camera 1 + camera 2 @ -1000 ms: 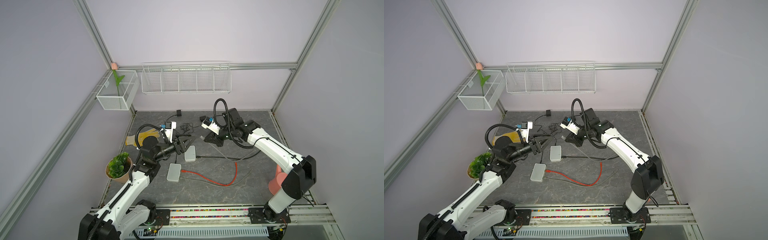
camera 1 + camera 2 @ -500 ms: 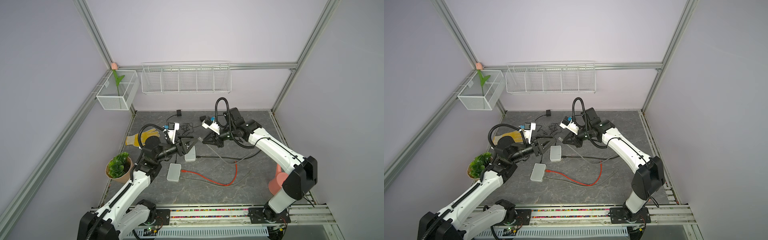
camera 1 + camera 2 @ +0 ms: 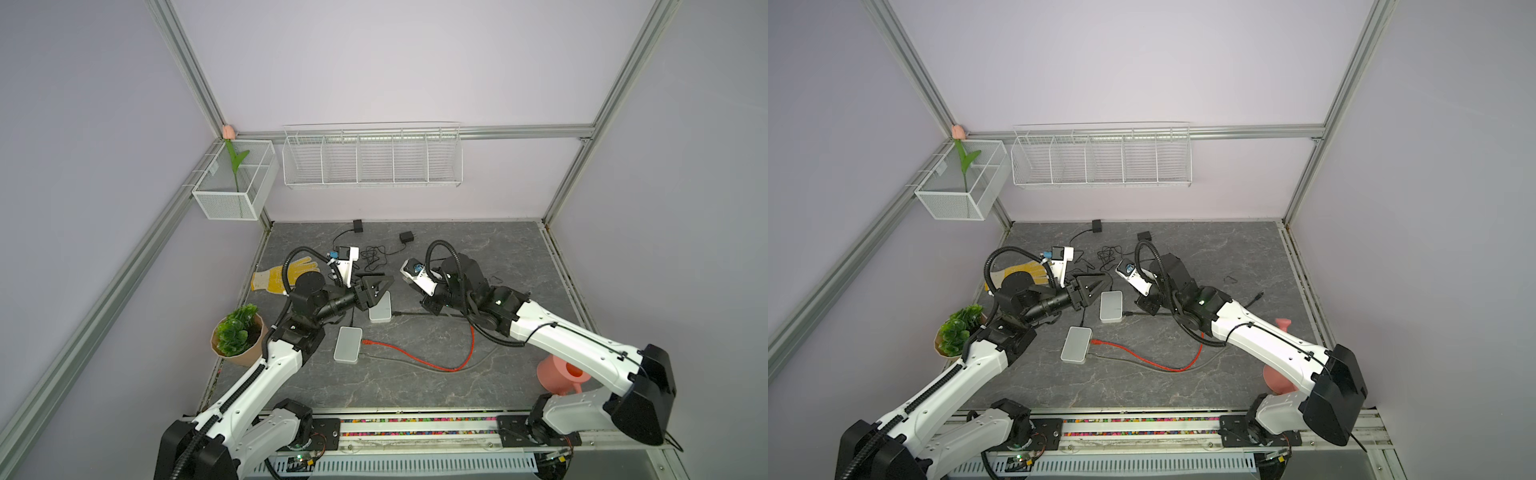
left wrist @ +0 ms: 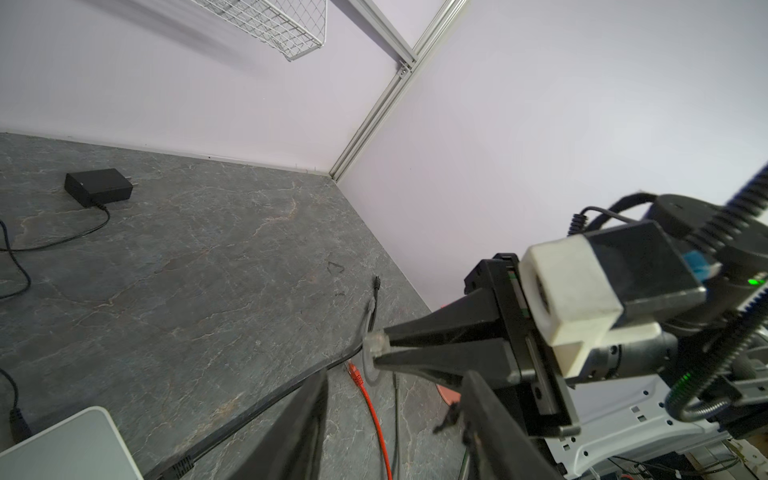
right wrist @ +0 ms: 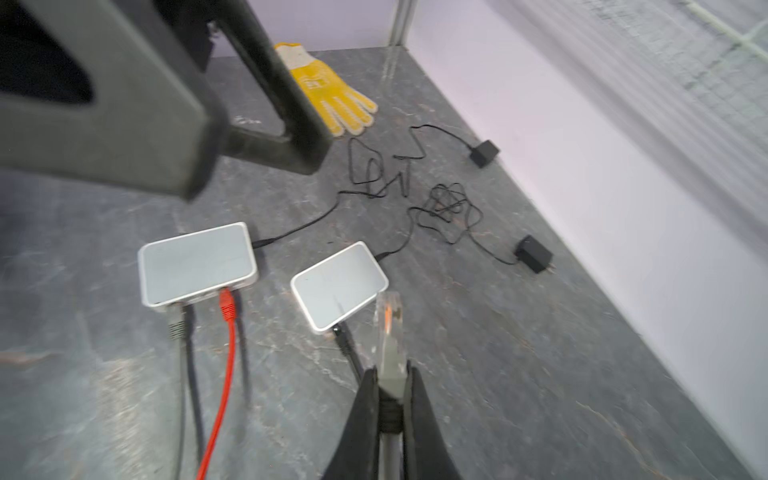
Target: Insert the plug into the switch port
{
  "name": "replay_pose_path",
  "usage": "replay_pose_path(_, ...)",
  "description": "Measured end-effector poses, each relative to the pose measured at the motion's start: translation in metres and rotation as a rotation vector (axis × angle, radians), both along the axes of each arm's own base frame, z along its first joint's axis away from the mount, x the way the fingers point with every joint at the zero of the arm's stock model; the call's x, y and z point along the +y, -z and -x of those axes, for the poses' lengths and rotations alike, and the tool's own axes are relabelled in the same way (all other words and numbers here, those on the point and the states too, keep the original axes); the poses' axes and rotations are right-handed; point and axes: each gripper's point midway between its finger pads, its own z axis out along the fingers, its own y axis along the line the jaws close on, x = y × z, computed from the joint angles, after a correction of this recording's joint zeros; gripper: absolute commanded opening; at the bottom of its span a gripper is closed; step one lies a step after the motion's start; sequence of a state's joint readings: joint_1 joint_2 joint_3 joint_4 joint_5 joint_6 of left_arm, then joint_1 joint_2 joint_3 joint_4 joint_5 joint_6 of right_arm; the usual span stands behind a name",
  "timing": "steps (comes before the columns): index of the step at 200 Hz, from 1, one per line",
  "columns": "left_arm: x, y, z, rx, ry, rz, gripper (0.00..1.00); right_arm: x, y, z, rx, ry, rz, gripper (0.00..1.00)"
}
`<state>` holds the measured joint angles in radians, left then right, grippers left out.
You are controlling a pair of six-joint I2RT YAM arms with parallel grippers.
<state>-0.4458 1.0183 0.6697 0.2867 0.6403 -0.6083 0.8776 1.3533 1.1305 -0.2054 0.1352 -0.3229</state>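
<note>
Plug point(image 5: 388, 316) pinched between closed right fingers point(image 5: 361, 415), held near the switch point(image 5: 338, 286) but clear of it: insertion outstanding. Left fingers point(image 4: 299, 428) stand apart, holding nothing.

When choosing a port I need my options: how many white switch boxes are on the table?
2. The far switch lies near the middle of the table; the near switch lies just in front of it, toward the robot, with the red cable plugged in. None seems hidden.
</note>
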Motion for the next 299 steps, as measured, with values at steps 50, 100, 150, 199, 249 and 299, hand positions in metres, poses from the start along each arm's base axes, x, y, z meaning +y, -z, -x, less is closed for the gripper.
replay_pose_path(50,-0.009,0.007,0.002,0.024,0.024,-0.004,0.51,0.001,-0.015,0.005,-0.154,0.063,0.008,0.07)
replay_pose_path(100,-0.018,0.004,0.009,0.007,0.066,0.005,0.51,0.002,-0.009,0.007,-0.082,0.013,0.02,0.07)
replay_pose_path(150,-0.015,-0.016,0.022,-0.075,0.092,0.028,0.51,-0.003,-0.018,-0.003,0.242,-0.195,-0.063,0.07)
replay_pose_path(199,-0.005,-0.035,0.042,-0.189,0.093,0.04,0.52,0.002,-0.028,0.012,0.609,-0.507,-0.172,0.07)
replay_pose_path(249,-0.002,-0.03,0.041,-0.188,0.073,0.014,0.51,0.015,-0.044,0.025,0.784,-0.794,-0.256,0.07)
replay_pose_path(299,-0.004,-0.017,0.03,-0.14,0.052,-0.004,0.48,0.019,-0.034,0.032,0.859,-0.858,-0.283,0.07)
